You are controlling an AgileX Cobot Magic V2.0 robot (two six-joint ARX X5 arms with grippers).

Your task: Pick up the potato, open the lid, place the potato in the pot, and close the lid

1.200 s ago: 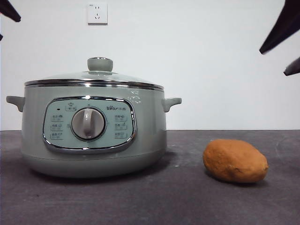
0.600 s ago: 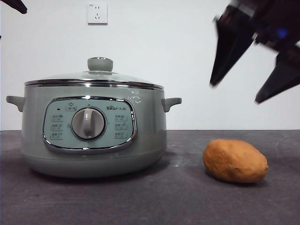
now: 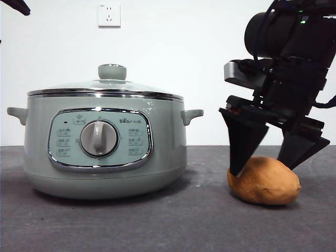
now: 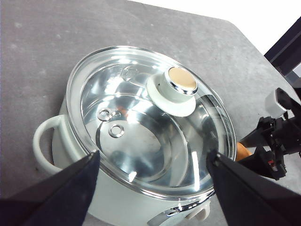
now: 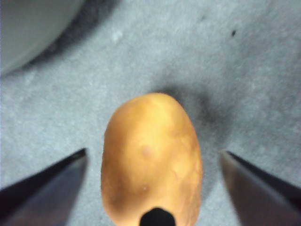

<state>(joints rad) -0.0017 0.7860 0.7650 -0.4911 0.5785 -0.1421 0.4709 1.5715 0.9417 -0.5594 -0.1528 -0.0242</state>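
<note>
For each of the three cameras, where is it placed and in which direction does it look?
Front view: low, at table height, looking level at the pot, the potato and the right gripper straddling it.
Left wrist view: above the pot, looking down through the lid; the left gripper jaws show, open.
Right wrist view: looking down on the potato between open jaws.
All three show the potato; the pot too.

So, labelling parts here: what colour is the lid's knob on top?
The knob is sage-green with a tan disc on top, clearest in the left wrist view.
</note>
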